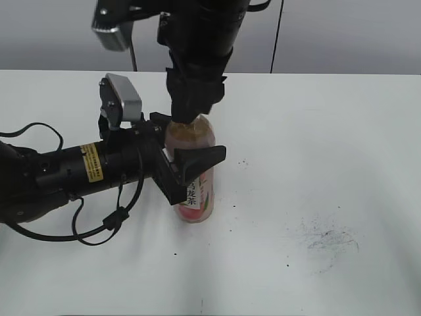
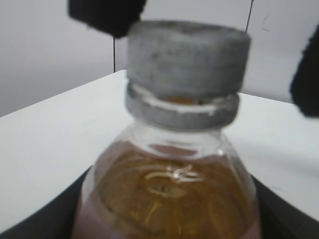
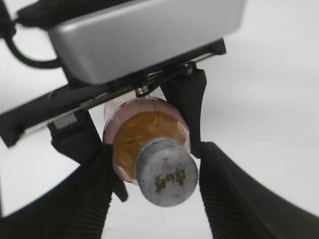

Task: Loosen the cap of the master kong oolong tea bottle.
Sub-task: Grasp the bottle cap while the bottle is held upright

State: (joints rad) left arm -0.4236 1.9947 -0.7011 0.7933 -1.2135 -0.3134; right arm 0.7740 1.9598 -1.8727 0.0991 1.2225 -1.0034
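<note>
The bottle (image 1: 196, 172) stands upright near the middle of the white worktop (image 1: 329, 164), its pink-and-white label facing the exterior camera. The left hand (image 1: 187, 164) reaches in from the left, lying almost level, and pinches the bottle's body between its two black fingers (image 1: 197, 161). The right hand (image 1: 189, 113) comes down from above over the bottle's top. In the right wrist view its ribbed fingers (image 3: 234, 199) stand spread on either side of the grey cap (image 3: 166, 173), a visible gap between each finger and the cap's side. The cap sits on the neck, above a grey ring (image 2: 182, 112) seen in the left wrist view, with amber tea (image 2: 172, 199) below. Dark smudges (image 1: 329, 238) mark the worktop to the bottle's right.
</note>
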